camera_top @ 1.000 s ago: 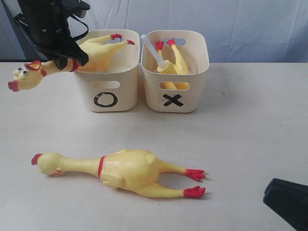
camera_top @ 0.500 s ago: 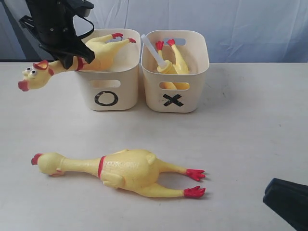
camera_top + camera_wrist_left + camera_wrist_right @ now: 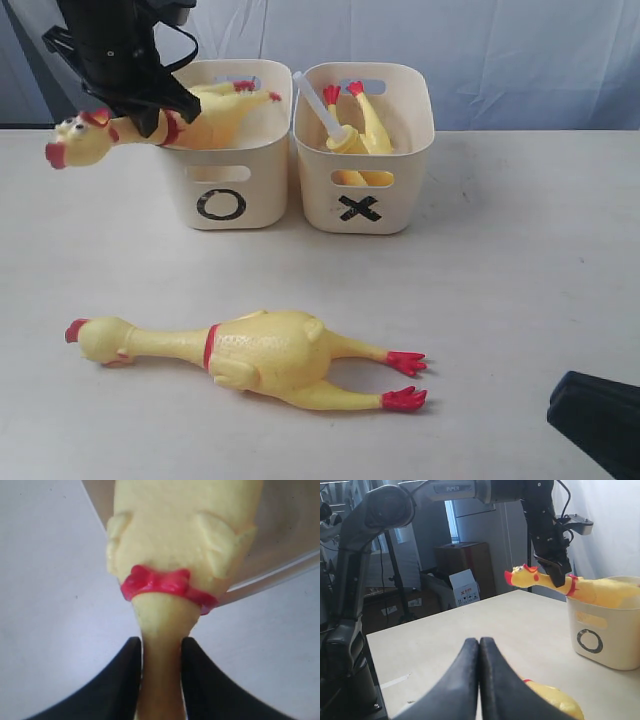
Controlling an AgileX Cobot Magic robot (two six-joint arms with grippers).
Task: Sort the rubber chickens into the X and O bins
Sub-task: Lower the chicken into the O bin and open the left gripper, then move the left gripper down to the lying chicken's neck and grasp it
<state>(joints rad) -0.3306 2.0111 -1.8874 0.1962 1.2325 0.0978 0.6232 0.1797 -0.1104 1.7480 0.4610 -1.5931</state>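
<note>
**Sorting about two-thirds done: one chicken remains**

The X bin (image 3: 400, 190) holds the first chicken (image 3: 370, 125), feet up, beside a white tube (image 3: 318, 103). My left gripper (image 3: 161, 652) pinches the neck of the second chicken (image 3: 180, 535). Its body lies in the O bin (image 3: 262, 190) and its head overhangs the rim, so I judge release pending. The third chicken (image 3: 265, 355) lies unsorted on the table (image 3: 500, 280). My right gripper (image 3: 479, 650) is closed and empty.

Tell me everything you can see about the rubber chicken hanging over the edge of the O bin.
The rubber chicken is yellow and looks like soft rubber, with a red comb, beak, neck band and feet. It lies tilted across the O bin's rim, with its body and legs inside and its head and neck jutting out above the table. The left claw pinches its neck on the head side of the band, one black finger on each side.
</note>
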